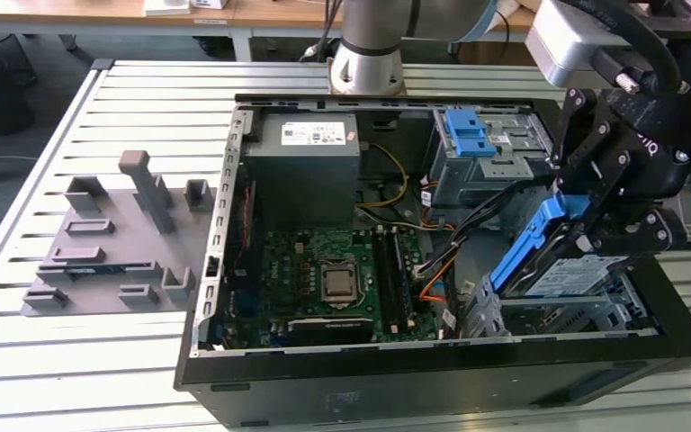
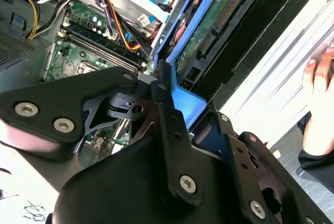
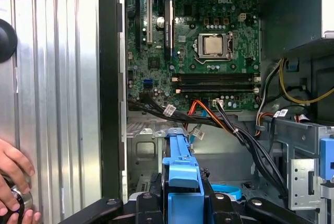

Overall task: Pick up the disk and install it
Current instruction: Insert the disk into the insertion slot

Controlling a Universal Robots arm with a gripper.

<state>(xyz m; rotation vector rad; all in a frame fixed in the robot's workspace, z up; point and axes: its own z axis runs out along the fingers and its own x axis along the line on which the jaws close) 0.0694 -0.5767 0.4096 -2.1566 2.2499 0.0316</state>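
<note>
The disk point(image 1: 568, 274), silver with a white-and-blue label and blue side rails, hangs tilted over the metal drive bay point(image 1: 568, 315) in the front corner of the open computer case, on the exterior view's right. My gripper point(image 1: 615, 229) is shut on its upper end. In the second wrist view the disk's green circuit side point(image 2: 209, 23) runs away from the gripper point(image 2: 175, 104) toward the case. In the first wrist view its blue rail point(image 3: 180, 169) sticks out between the black fingers point(image 3: 146, 205) above the bay.
The case holds a motherboard point(image 1: 321, 270), a big grey box point(image 1: 301, 166) with a white sticker, a drive cage with a blue ridged latch point(image 1: 468, 135), and loose cables point(image 1: 442, 256) beside the bay. A grey fixture point(image 1: 118, 243) lies on the slatted table. A person's hand point(image 3: 13, 177) rests outside the case.
</note>
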